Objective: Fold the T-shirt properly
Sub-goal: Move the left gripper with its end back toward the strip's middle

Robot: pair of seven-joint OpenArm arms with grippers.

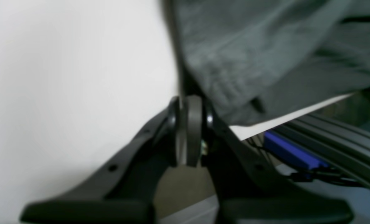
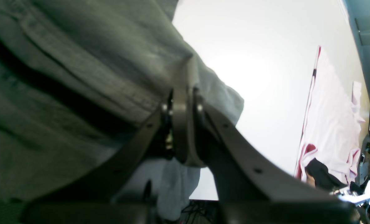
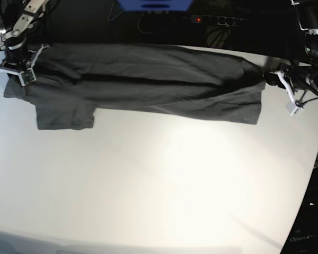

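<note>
The dark grey T-shirt (image 3: 148, 79) lies stretched in a long band across the far part of the white table (image 3: 159, 185), one sleeve hanging toward me at the left. At the band's right end my left gripper (image 3: 270, 78) is shut on the cloth. In the left wrist view its fingertips (image 1: 188, 105) pinch the edge of the T-shirt (image 1: 250, 56). At the left end my right gripper (image 3: 16, 66) is shut on the shoulder area. The right wrist view shows those fingers (image 2: 185, 93) closed on the T-shirt (image 2: 63, 77), which drapes over them.
A blue box (image 3: 153, 4) and a power strip with a red light (image 3: 212, 19) sit behind the table's far edge. Dark rails and a blue bar (image 1: 287, 149) run just past the table's edge. A pale pink sheet (image 2: 331, 124) hangs off to one side.
</note>
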